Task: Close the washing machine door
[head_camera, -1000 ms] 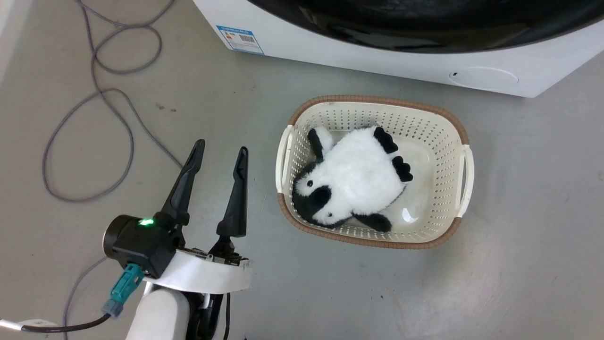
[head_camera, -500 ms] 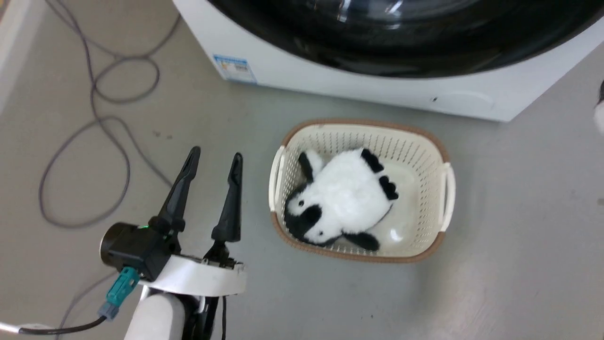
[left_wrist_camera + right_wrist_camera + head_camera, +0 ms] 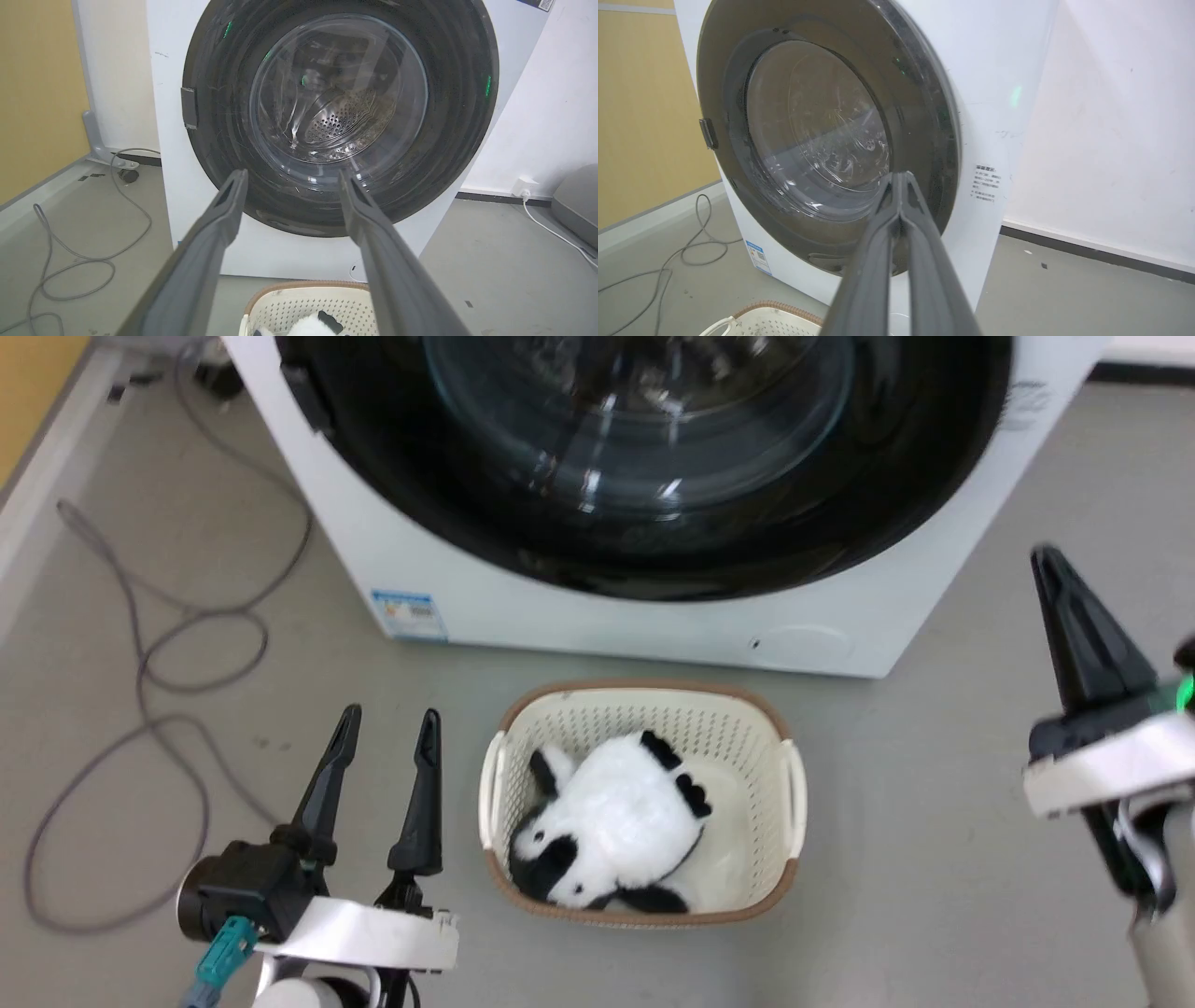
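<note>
The white washing machine [image 3: 579, 621] stands ahead of me. Its round black door [image 3: 896, 504] with the bulging glass window lies flat against the machine's front. The left wrist view shows the door [image 3: 458, 116] face-on, with a small grey handle tab [image 3: 188, 108] on its left rim. My left gripper [image 3: 390, 714] is open and holds nothing; it hangs low at the left, short of the machine. At the right edge, my right gripper [image 3: 1047, 560] is shut and holds nothing. It points toward the door [image 3: 924, 140] and is apart from it.
A cream perforated basket [image 3: 780, 747] holding a black-and-white plush toy [image 3: 616, 812] sits on the floor just before the machine, between my arms. Grey cables [image 3: 140, 709] loop on the floor at left. A white wall [image 3: 1111, 116] is at the machine's right.
The head camera has tilted up, so much more of the door shows and the basket sits lower in the picture. My right gripper has come into view at the right. The left gripper stays open.
</note>
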You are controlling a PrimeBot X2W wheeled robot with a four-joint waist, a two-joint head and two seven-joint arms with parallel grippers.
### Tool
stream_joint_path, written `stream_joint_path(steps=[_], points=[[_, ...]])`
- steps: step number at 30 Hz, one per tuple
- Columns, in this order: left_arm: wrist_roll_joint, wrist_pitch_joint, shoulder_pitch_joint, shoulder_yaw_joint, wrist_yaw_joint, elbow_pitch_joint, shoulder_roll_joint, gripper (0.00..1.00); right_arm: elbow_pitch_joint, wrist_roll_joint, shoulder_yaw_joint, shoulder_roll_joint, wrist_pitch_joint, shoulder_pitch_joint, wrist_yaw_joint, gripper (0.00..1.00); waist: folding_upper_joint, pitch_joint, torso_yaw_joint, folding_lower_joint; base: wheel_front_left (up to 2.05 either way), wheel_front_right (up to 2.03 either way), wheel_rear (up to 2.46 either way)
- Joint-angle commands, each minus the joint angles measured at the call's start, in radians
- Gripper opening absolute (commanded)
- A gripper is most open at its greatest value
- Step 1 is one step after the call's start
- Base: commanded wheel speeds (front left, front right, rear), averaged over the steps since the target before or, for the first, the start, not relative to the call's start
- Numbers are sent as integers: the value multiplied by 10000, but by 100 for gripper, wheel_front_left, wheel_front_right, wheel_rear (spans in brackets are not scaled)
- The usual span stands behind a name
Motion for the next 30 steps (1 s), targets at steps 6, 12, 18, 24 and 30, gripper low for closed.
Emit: stream_joint_path(steps=[6,12,18,24,30], points=[[-44,-43,554,90,-73,146,5,100,-1517,-1618,-1068,1344,-84,2066,-9,0,0,-883,-520,1,0,0,0],[100,-43,935,70,-121,350,5,100,-2281,-2422,-1850,2614,-86,3633,-9,0,0,-1226,-592,1,0,0,0],[115,-44,1153,78,-100,408,5,100,-2690,-2563,-2254,3088,-86,4542,-9,25,0,-1385,-559,1,0,0,0],[257,-44,1272,97,-63,426,5,100,-2877,-2666,-2275,3176,-87,4840,-9,100,0,-1487,-569,1,0,0,0],[444,-44,1267,132,71,371,5,100,-2946,-2531,-2252,3186,-87,4855,-9,100,0,-1506,-579,1,0,0,0]])
